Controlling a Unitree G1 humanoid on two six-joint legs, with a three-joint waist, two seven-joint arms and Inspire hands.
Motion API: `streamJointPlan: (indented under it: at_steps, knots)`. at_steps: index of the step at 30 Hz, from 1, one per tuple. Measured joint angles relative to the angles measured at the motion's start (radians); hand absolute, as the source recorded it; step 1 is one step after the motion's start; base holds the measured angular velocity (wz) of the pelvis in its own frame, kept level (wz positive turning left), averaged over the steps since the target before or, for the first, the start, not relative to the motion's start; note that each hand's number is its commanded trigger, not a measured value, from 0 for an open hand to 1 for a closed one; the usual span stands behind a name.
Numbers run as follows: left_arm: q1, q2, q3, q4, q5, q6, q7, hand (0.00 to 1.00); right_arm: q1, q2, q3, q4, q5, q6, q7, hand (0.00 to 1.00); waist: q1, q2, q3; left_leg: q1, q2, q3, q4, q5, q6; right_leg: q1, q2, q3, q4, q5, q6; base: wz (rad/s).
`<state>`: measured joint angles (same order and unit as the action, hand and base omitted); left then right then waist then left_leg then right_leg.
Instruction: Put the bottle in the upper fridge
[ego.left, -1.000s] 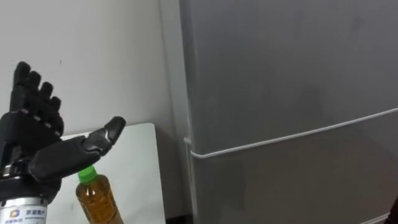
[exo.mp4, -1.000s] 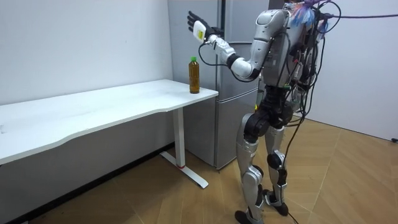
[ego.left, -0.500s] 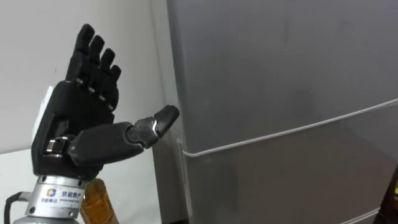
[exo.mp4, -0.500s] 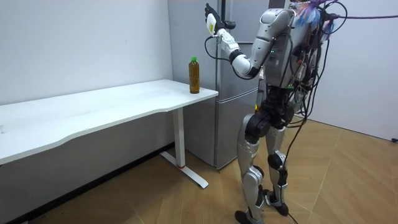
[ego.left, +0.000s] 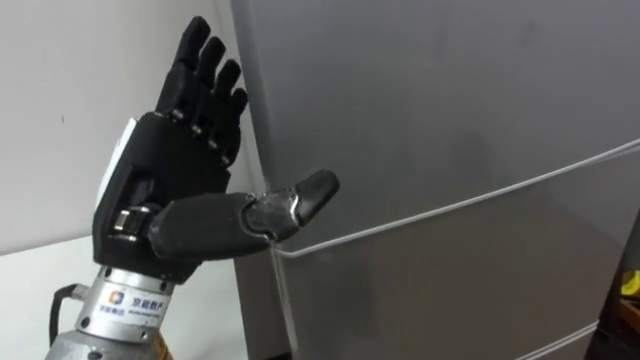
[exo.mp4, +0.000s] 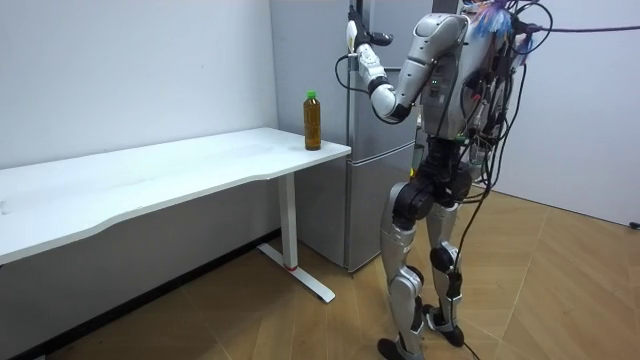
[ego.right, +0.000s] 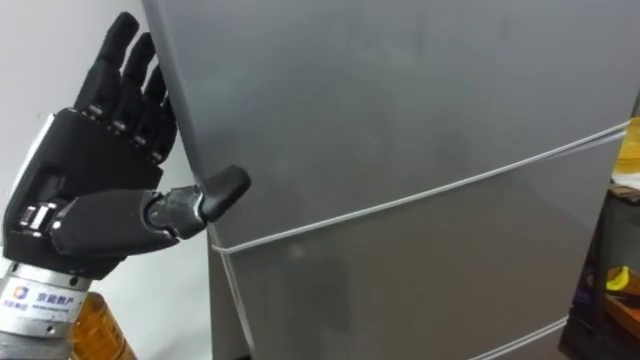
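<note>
Black robot hand (ego.left: 180, 190), grey fridge (ego.left: 450, 120), white table (exo.mp4: 150, 182), amber bottle (exo.mp4: 313, 125), seemingly green cap (exo.mp4: 311, 95).

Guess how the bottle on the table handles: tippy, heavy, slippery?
The bottle is tall and narrow, near the table corner, so a sideways nudge probably tips it. It looks nearly full of amber liquid, so likely hefty for its size. Round body: it may roll if toppled.
</note>
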<state>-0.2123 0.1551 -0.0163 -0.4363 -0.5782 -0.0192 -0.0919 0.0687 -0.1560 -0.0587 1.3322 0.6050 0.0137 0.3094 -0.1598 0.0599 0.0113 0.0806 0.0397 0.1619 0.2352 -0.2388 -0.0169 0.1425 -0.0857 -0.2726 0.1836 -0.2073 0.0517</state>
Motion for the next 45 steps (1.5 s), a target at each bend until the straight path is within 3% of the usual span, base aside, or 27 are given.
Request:
streamJointPlan:
  at_steps: [7,8,9,11,19,22,25,30,31,32,33,45]
  knots:
    - [0.000,-0.001,-0.037,0.000,-0.001,0.038,-0.058,0.01,0.000,-0.004,0.001,0.000,0.000,0.011,0.012,0.00,0.001,0.003,0.0001,-0.001,0.000,-0.003,0.001,0.000,0.000,-0.005,0.000,-0.003,-0.001,0.000,0.000,0.01]
    - [0.001,-0.001,-0.038,0.000,-0.001,0.039,-0.059,0.22,0.000,-0.005,0.001,0.000,0.000,0.011,0.012,0.00,0.002,0.003,-0.0001,-0.001,0.000,-0.003,0.001,0.000,0.000,-0.005,0.000,-0.003,-0.001,0.000,0.000,0.00]
    - [0.001,0.000,-0.038,0.000,-0.001,0.041,-0.061,0.61,0.000,-0.005,0.004,0.000,0.000,0.011,0.012,0.00,0.002,0.005,-0.0014,-0.001,0.000,-0.004,0.002,0.000,0.000,-0.005,0.000,-0.004,0.000,0.000,0.000,0.00]
    - [0.003,-0.001,-0.038,0.000,-0.001,0.042,-0.065,1.00,0.000,-0.006,0.006,0.000,0.001,0.011,0.012,0.00,0.001,0.004,-0.0009,-0.001,0.000,-0.005,0.003,0.000,0.000,-0.004,0.000,-0.005,0.000,0.000,0.000,0.00]
    - [0.019,-0.014,-0.031,0.001,-0.013,0.042,-0.068,1.00,0.000,-0.008,0.018,0.000,0.015,0.011,0.011,0.00,0.004,0.006,-0.0025,0.003,-0.001,-0.009,0.003,0.000,0.000,0.001,0.000,-0.006,0.000,0.001,0.000,0.00]
    - [0.030,-0.051,-0.038,0.002,-0.028,0.041,-0.064,1.00,0.000,-0.007,0.019,-0.002,0.015,0.011,0.011,0.00,0.005,0.006,-0.0026,0.004,0.000,-0.010,0.004,0.001,0.000,0.002,0.000,-0.007,0.000,0.001,-0.001,0.00]
    - [0.032,-0.053,-0.029,0.004,-0.018,0.041,-0.064,0.97,0.000,-0.008,0.019,-0.002,0.014,0.010,0.011,0.00,0.005,0.006,0.0005,0.003,0.000,-0.010,0.003,0.002,0.000,0.001,0.000,-0.007,0.000,0.001,-0.001,0.00]
    - [0.034,-0.060,-0.028,0.004,-0.018,0.041,-0.064,0.51,-0.001,-0.009,0.035,-0.003,0.015,0.009,0.011,0.00,0.005,0.005,0.0014,0.002,0.000,-0.010,0.003,0.002,0.000,0.001,0.000,-0.007,0.000,0.001,-0.001,0.00]
    - [0.034,-0.061,-0.029,0.004,-0.019,0.041,-0.064,0.20,-0.001,-0.009,0.036,-0.003,0.015,0.009,0.011,0.00,0.005,0.005,0.0012,0.002,0.000,-0.010,0.003,0.002,0.000,0.001,0.000,-0.008,0.000,0.001,-0.001,0.00]
    - [0.034,-0.062,-0.029,0.003,-0.019,0.040,-0.064,0.14,-0.001,-0.010,0.036,-0.003,0.015,0.009,0.011,0.00,0.004,0.005,0.0012,0.002,0.000,-0.010,0.003,0.002,0.000,0.001,0.000,-0.008,0.000,0.001,-0.001,0.00]
    - [0.034,-0.062,-0.029,0.003,-0.020,0.037,-0.065,0.00,-0.001,-0.010,0.036,-0.003,0.014,0.010,0.011,0.00,0.003,0.004,0.0019,0.002,0.000,-0.010,0.003,0.002,0.000,0.001,0.000,-0.008,0.000,0.001,-0.001,0.00]
    - [0.034,-0.062,-0.067,0.004,-0.021,0.036,-0.078,0.00,-0.002,-0.010,0.036,-0.005,0.013,0.010,0.011,0.00,0.002,-0.001,0.0035,0.003,-0.001,-0.009,0.004,0.003,0.001,0.002,-0.001,-0.004,0.002,0.001,-0.001,0.00]
